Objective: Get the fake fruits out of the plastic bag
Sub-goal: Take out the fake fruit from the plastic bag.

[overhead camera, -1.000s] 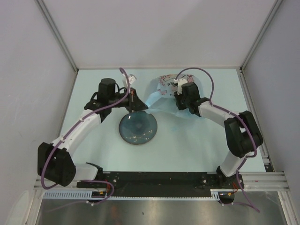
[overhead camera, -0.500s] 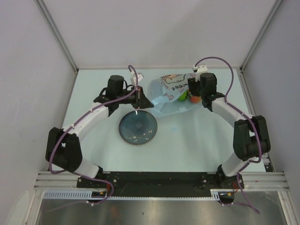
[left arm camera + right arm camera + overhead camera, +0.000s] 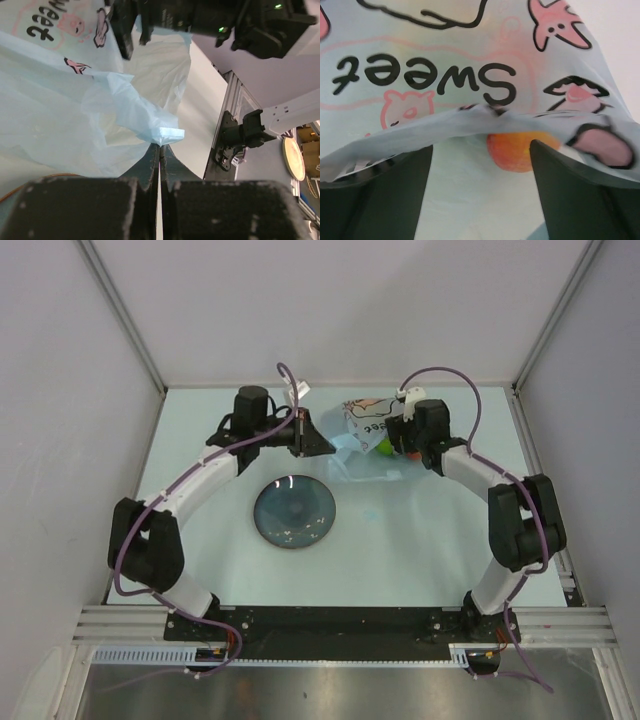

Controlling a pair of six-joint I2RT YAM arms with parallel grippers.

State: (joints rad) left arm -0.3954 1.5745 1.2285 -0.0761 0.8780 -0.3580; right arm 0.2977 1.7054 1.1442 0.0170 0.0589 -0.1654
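- The left gripper (image 3: 160, 148) is pressed fully closed; its two fingers (image 3: 145, 170) meet with no gap, and a folded corner of the bag (image 3: 362, 430) is pinched between their tips.
- From that pinched corner the thin blue plastic fans up and away in loose creases; in the top view this gripper sits at the bag's left edge, past the far rim of the plate (image 3: 293, 512).
- The right gripper (image 3: 481, 150) is spread wide; its dark fingers stand far apart at the lower left and lower right of its wrist view.
- The bag's crumpled rim runs across between the two fingertips, just above them; nothing is clamped between them, and it is unclear whether the rim touches them.
- An orange fruit (image 3: 512, 151) lies inside the bag, just under that rim; it is nearer the finger on the right of that view, and apart from it.
- A green fruit (image 3: 384, 447) shows through the plastic in the top view, close beside the right gripper.
- The bag rests on the table (image 3: 420, 540) at the far side, held by the left gripper only; its printed face with pink animals and the word "Sweet" faces the right wrist camera.
- The plate sits on the table nearer the arm bases, apart from the bag.
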